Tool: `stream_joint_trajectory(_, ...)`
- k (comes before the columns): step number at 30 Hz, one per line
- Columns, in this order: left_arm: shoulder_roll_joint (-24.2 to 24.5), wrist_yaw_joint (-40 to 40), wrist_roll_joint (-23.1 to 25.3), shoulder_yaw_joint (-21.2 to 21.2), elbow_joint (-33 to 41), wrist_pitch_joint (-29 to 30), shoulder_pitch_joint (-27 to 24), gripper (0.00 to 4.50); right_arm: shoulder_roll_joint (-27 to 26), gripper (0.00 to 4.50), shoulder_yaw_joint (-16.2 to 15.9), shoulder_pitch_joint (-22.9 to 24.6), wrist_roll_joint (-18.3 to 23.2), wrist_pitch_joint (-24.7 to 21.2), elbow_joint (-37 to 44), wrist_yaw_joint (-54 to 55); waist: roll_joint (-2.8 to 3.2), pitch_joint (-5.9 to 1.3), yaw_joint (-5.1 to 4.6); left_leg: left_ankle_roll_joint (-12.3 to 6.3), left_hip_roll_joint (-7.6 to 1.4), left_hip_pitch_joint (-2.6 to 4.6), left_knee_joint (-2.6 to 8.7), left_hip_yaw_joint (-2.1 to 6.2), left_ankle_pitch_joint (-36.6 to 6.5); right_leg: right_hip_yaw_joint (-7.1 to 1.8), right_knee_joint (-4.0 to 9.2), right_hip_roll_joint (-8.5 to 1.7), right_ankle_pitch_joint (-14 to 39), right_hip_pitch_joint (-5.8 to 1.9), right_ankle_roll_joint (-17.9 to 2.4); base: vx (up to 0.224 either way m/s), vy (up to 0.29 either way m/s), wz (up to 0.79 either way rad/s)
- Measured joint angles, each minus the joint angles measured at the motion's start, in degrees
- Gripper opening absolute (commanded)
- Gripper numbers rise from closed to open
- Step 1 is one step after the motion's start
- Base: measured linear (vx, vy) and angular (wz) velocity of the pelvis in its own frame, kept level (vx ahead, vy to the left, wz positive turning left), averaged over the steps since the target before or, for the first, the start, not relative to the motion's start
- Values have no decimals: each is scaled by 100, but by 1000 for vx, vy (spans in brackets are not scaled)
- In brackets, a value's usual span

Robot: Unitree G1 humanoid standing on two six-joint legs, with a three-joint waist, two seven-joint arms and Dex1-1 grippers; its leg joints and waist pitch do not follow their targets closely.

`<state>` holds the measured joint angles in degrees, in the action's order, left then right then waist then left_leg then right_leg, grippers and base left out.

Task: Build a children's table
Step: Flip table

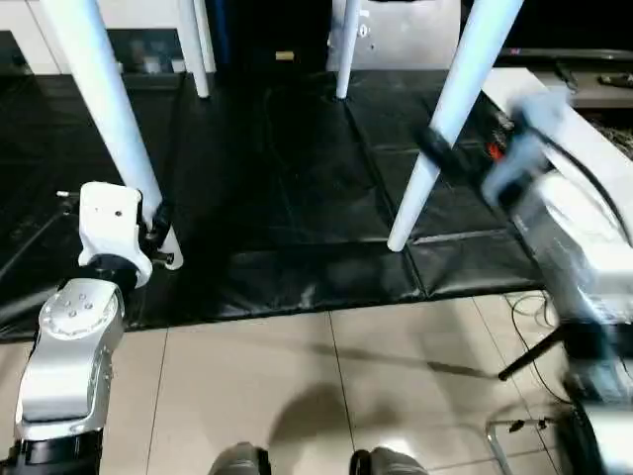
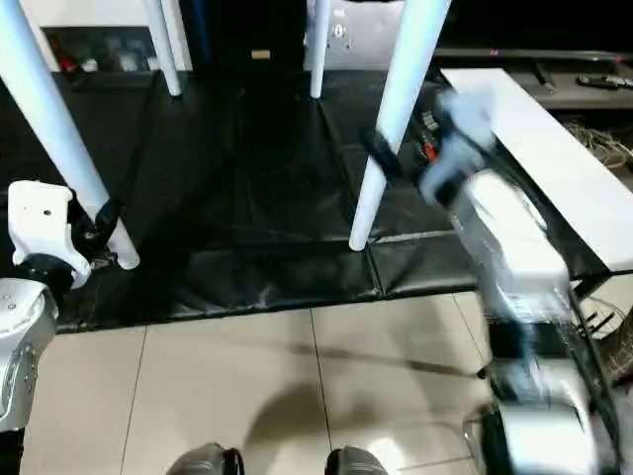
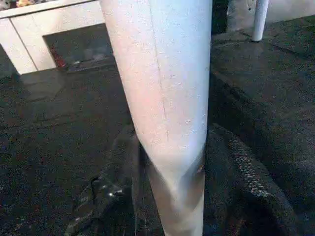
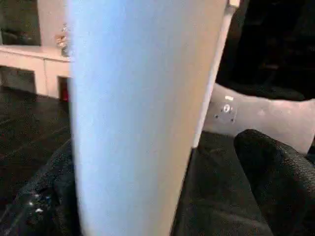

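The children's table stands upright on a black mat [image 1: 287,198], and its white legs rise out of the picture. My left gripper [image 1: 156,236] is shut on the near left leg [image 1: 104,99] close to its foot. In the left wrist view that leg [image 3: 162,98] sits tight between the black fingers [image 3: 246,196]. My right gripper [image 1: 435,148] stands open around the near right leg [image 1: 455,99] at mid-height. The right wrist view shows that leg [image 4: 138,108] with a gap to one finger [image 4: 275,172]. The two far legs [image 1: 193,49] [image 1: 346,49] stand at the mat's back.
Light floor tiles [image 1: 326,386] lie in front of the mat, with my feet [image 1: 237,460] at the bottom edge. A long white board [image 2: 554,168] lies to the right, with cables [image 2: 603,143] beyond it. A white cabinet [image 3: 49,29] stands behind the mat.
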<state>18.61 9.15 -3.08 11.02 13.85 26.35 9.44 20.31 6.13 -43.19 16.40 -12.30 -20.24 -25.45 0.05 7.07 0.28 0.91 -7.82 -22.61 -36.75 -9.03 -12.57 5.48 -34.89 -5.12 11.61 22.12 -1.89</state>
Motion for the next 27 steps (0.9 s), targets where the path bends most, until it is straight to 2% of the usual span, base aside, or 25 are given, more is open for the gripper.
stream_joint_trajectory(5, -30, -104, 20, -51, 44, -24, -21, 155, -8, 450, -103, -458, -192, 585, -969, 2, -6, -3, -9, 0, -1, 2, 1, -3, 0, -2, -9, 0, -4, -1, -6, 0, 0, 0)
stream_joint_trajectory(10, -156, -261, 61, -85, 308, -45, -253, 155, -66, 450, -103, -419, -291, 1019, -1235, -219, -27, -17, -11, -4, -18, 13, 1, -25, 2, -2, -11, 0, -25, -4, -38, 0, 0, 0)
stream_joint_trajectory(12, -299, -262, 37, -60, 438, -118, -378, 155, -163, 450, -98, -110, -191, 1005, -993, -462, -36, -24, -7, -27, -23, 19, 6, -34, 14, -1, -11, 0, -28, -6, -34, 28, 0, 0)
stream_joint_trajectory(13, -366, -255, -7, -33, 509, -166, -448, 211, -239, 450, -119, 110, -106, 982, -843, -609, -34, -23, -3, -42, -23, 22, 20, -47, 23, -6, -9, -1, -34, -4, -27, 55, -1, -1)
stream_joint_trajectory(14, -377, -249, -37, -17, 536, -181, -472, 225, -269, 450, -158, 212, -85, 953, -796, -664, -31, -22, 1, -54, -23, 21, 29, -61, 30, -13, -7, -5, -46, 2, -8, 50, -3, 2)
stream_joint_trajectory(16, -471, -169, -225, 28, 544, -275, -606, 225, -307, 450, -175, 470, 31, 921, -498, -736, -23, -22, 27, -72, -22, 13, 67, -87, 43, -25, -3, -8, -49, 25, -3, 0, 0, 0)
stream_joint_trajectory(17, -535, -112, -304, 53, 522, -357, -768, 246, -315, 450, -171, 625, 83, 951, -294, -715, -25, -23, 30, -76, -22, 3, 83, -94, 45, -28, 0, -8, -47, 43, -1, 53, -11, -2)
stream_joint_trajectory(20, -572, 14, -398, 40, 382, -689, -1197, 246, -324, 450, -72, 1150, 127, 1116, 216, -511, -29, -24, 78, -111, -26, -70, 96, -95, 67, -25, -8, -6, -42, 124, 10, 35, -10, -1)
stream_joint_trajectory(23, -763, 126, -462, 73, 433, -1279, -1642, 272, -519, 450, 67, 2162, 115, 1412, 1257, -308, -14, -17, 149, -117, -36, -78, 113, -105, 61, -20, -2, -3, -36, 137, 19, 0, 0, 0)
stream_joint_trajectory(27, -966, 332, -754, 272, 480, -1845, -1960, 294, -676, 450, 108, 3009, 120, 1573, 2064, -241, 49, 21, 148, -80, -47, -49, 118, -110, 49, -22, 4, 4, -31, 118, 26, 0, 0, 0)
